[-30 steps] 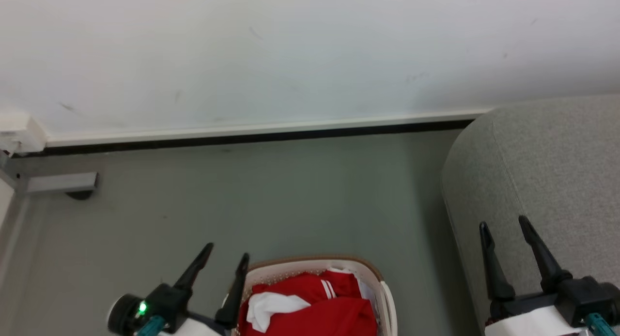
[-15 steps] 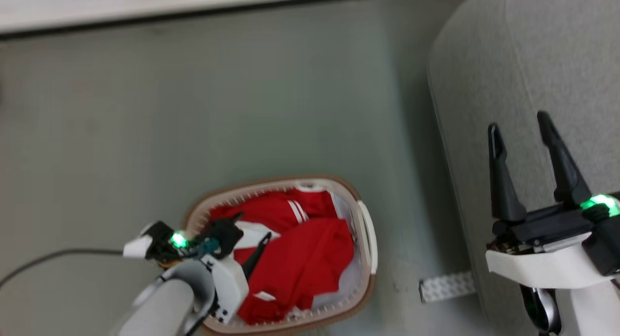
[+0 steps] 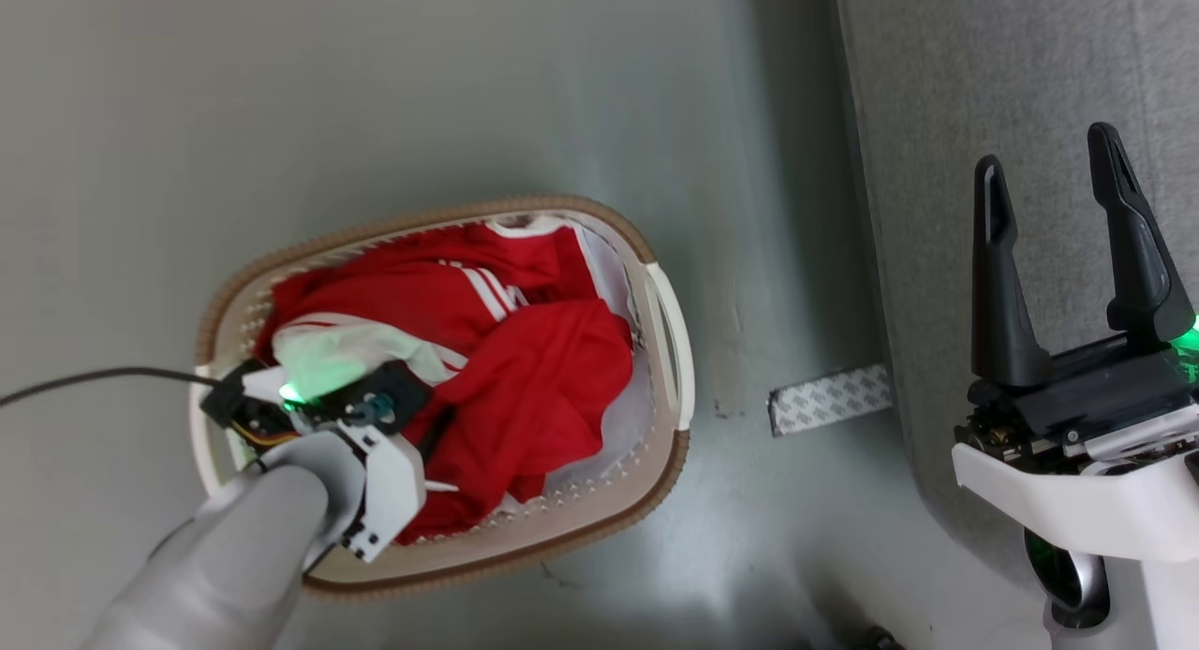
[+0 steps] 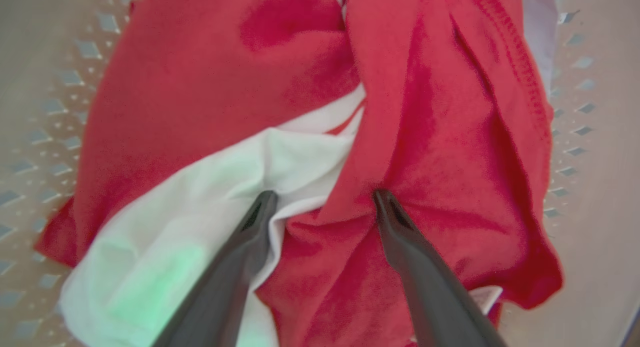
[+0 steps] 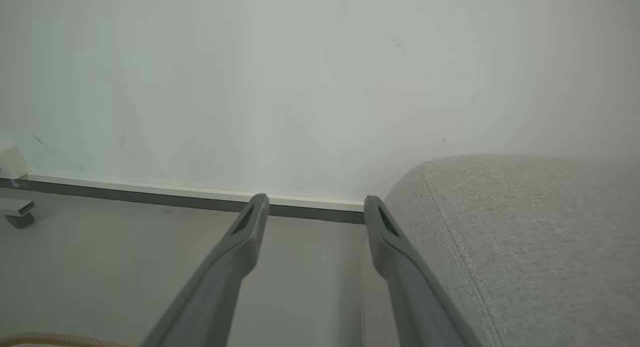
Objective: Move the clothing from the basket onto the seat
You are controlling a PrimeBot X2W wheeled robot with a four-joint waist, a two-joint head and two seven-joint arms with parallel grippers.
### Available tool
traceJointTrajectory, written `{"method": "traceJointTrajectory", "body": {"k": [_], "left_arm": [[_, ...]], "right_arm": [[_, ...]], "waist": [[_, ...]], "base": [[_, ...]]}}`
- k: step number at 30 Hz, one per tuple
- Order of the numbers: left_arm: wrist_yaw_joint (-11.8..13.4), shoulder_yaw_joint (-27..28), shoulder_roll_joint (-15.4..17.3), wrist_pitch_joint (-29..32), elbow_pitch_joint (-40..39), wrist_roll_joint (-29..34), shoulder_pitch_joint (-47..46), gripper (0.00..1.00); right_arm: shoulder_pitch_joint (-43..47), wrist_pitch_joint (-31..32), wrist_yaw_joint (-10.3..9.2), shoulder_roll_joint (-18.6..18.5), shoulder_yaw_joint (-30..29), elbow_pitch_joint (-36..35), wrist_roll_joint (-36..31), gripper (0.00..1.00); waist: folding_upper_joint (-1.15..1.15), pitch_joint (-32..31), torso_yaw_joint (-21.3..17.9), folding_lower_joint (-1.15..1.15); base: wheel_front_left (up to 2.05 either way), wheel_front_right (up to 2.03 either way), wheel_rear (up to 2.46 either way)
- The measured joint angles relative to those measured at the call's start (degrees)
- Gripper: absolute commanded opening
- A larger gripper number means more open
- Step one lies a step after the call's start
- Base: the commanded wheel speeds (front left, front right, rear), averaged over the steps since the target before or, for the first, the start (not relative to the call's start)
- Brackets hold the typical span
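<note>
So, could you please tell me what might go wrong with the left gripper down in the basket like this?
The left gripper is open astride one loose fold of the clothing, so closing may pinch little fabric and slip. A pale cloth lies under it by the basket wall and could come up too. The bunched garment may trail or snag on the rim on its way to the seat.

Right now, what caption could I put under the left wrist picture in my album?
Left gripper, open, fingertips at the red and white clothing lying in the basket.

Spread pincer [image 5: 315, 207] beside grey seat [image 5: 525, 237]
</note>
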Motion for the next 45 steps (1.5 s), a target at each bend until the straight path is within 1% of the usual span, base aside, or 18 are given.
{"method": "traceJointTrajectory", "body": {"k": [5, 6, 7, 12, 17, 21, 27, 30, 34, 39, 45], "left_arm": [[0.00, -0.65, -0.23, -2.52, 4.56, -0.27, -3.41, 1.00], [0.00, -0.62, -0.63, -2.83, 5.59, -0.65, -3.83, 0.44], [0.00, -0.87, -1.07, -3.00, 6.47, -1.00, -4.06, 0.00], [0.00, -1.63, -3.96, -5.68, 8.88, -4.70, -3.94, 0.00], [0.00, -0.07, -5.80, -8.24, 9.77, -8.69, -3.07, 0.00], [0.00, 1.38, -6.59, -9.49, 9.01, -11.55, 2.15, 0.00], [0.00, 2.46, -6.24, -9.98, 3.50, -14.57, 8.74, 0.00], [0.33, 3.03, -5.48, -9.85, -0.64, -15.66, 11.48, 0.00], [1.22, 3.55, -4.46, -7.02, -7.93, -17.86, 15.09, 0.00], [4.36, 4.45, -2.00, -2.52, -20.42, -19.52, 19.61, 0.00], [9.03, 5.79, 1.64, 2.94, -35.26, -21.28, 24.57, 0.00]], "right_arm": [[0.88, 0.00, 0.00, 0.01, 0.05, -1.96, 0.04, 1.00], [1.22, 0.00, 0.00, 0.01, -0.02, -2.01, 0.07, 1.00], [1.55, 0.00, 0.00, 0.01, -0.20, -2.03, 0.16, 1.00], [2.33, 0.00, 0.00, 0.03, -1.45, -0.89, 0.52, 1.00], [2.88, 0.00, 0.00, 0.03, -3.23, 1.90, 0.87, 1.00], [5.41, 0.00, 0.00, 0.08, -2.77, 5.23, 0.34, 1.00], [10.41, 0.00, 0.00, 0.08, -3.21, 9.15, -0.15, 1.00], [13.30, -0.01, 0.00, 0.08, -3.76, 10.66, -0.31, 1.00], [17.00, 0.00, 0.00, 0.08, -3.85, 12.48, -0.31, 1.00], [20.45, 0.00, 0.00, 0.08, -3.71, 14.21, -0.27, 1.00], [23.92, 0.00, 0.00, 0.08, -2.90, 16.35, -0.56, 1.00]], "waist": [[0.00, 4.23, -1.52, 0.00], [0.00, 4.73, -1.76, -0.01], [0.00, 5.03, -1.97, 0.00], [0.00, 3.59, -1.53, -0.01], [0.00, -0.40, 1.05, -0.01], [0.00, -6.19, 2.72, -0.02], [0.00, -16.99, 5.01, -0.03], [0.00, -22.45, 6.26, -0.03], [0.00, -29.25, 7.97, -0.04], [0.00, -36.54, 9.72, -0.04], [0.00, -43.30, 10.66, -0.04]], "base": [[0.00, 0.00, 0.00], [0.00, 0.00, 0.00], [0.00, 0.00, 0.00], [0.00, 0.00, 0.00], [0.00, 0.00, 0.00], [0.00, 0.00, 0.00], [0.00, 0.00, 0.00], [0.00, 0.00, 0.00], [0.00, 0.00, 0.00], [0.00, 0.00, 0.00], [0.00, 0.00, 0.00]]}}
